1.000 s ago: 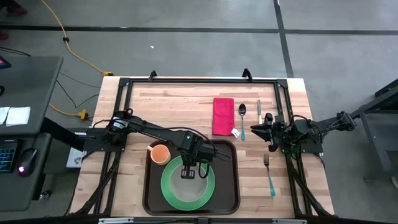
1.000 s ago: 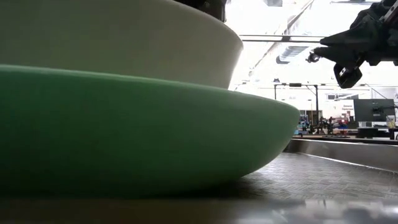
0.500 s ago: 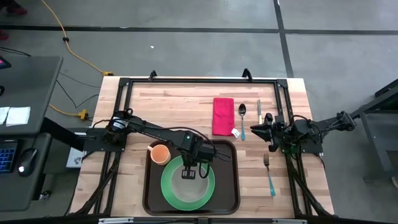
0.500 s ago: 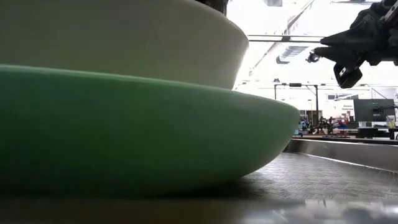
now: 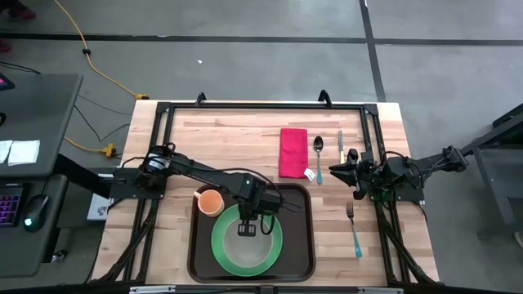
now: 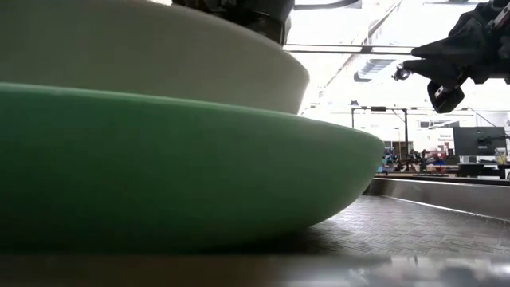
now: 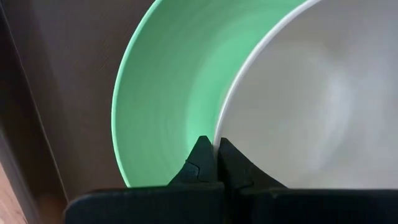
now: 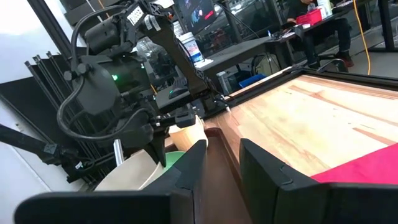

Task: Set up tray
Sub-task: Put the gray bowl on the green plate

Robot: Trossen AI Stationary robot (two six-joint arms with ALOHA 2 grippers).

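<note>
- Sitting at the near edge of the table (image 5: 245, 131), the tray (image 5: 302, 245) has not moved over the last second and carries the green plate (image 5: 274, 249).
- Inside that plate, the white bowl (image 7: 323, 93) has dipped slightly in the low view, so I judge it is being settled down.
- Pinching the bowl's rim, the left claw (image 7: 214, 158) stays pressed together.
- Waiting near the fork (image 5: 353, 229), the right claw (image 8: 221, 165) stays half spread and empty.
- No writing reads clearly.

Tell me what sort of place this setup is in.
Probably a robotics lab or workshop: a concrete floor with a loose yellow cable, desks with monitors behind, and a framed wooden table.
</note>
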